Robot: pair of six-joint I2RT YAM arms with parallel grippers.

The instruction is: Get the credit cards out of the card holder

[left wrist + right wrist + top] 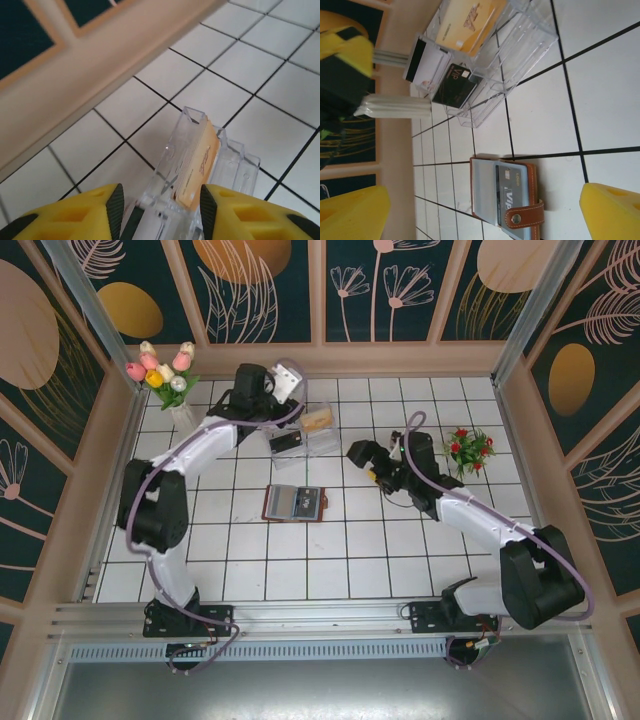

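**A:** Left wrist view first. What is the hand doing?

**B:** The left gripper (161,202) has its jaws parted and pinches nothing. Its yellow fingers (85,215) sit at 7 and 5 o'clock, either side of the near end of the clear tray (235,160). A stack of tan cards (200,160) stands on edge in that tray, mid-view. It is close to the 5 o'clock finger, but I cannot tell if they touch. The wall (75,100) runs across 10 o'clock.

**A:** And the right wrist view?

**B:** The right gripper (480,215) is spread wide and empty, with fingers at 8 and 4 o'clock. Between them, at 6 o'clock, the card holder (533,182) lies open and flat on the white tiles (605,100). A grey card (512,192) is tucked in its sleeve. The tray is at 12 o'clock, apart from the holder. It holds a dark card (457,86) and a white card (427,65) with a black stripe, and the tan cards are in the other compartment.

**A:** Top view?

**B:** The card holder sits just off centre toward 7 o'clock. The tray is near it at its 12 o'clock, not touching. The left arm reaches to the tray's 11 o'clock side. The right gripper is at the holder's 2 o'clock, apart from it. Tulips (160,370) stand at 10 o'clock and red flowers (468,448) at 3 o'clock.
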